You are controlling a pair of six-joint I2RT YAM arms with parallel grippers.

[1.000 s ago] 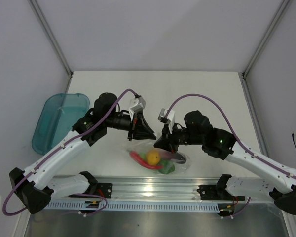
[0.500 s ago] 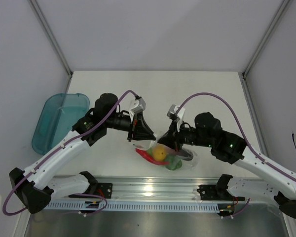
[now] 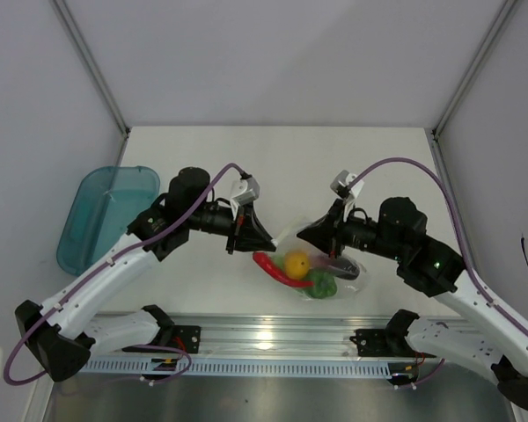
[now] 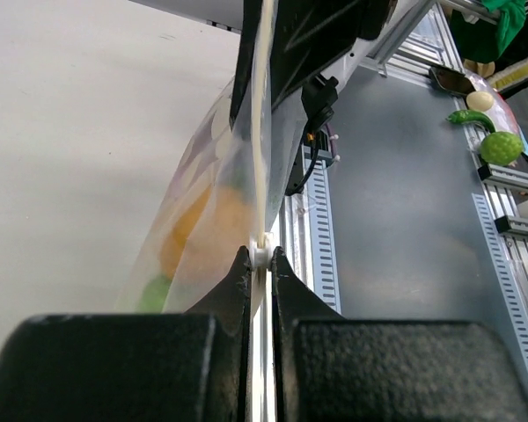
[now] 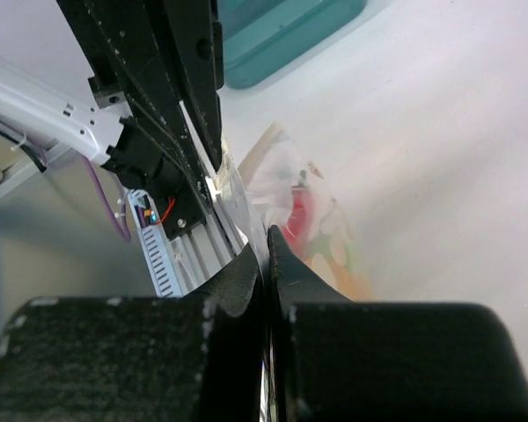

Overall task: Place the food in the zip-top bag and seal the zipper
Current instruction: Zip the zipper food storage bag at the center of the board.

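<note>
A white table (image 3: 282, 158) sits between plain grey walls (image 3: 273, 61).

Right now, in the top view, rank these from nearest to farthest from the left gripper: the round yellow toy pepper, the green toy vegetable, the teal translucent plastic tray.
1. Round yellow toy pepper, just right of the left gripper.
2. Green toy vegetable, farther right and lower in the view.
3. Teal translucent plastic tray, far off on the left.
</note>
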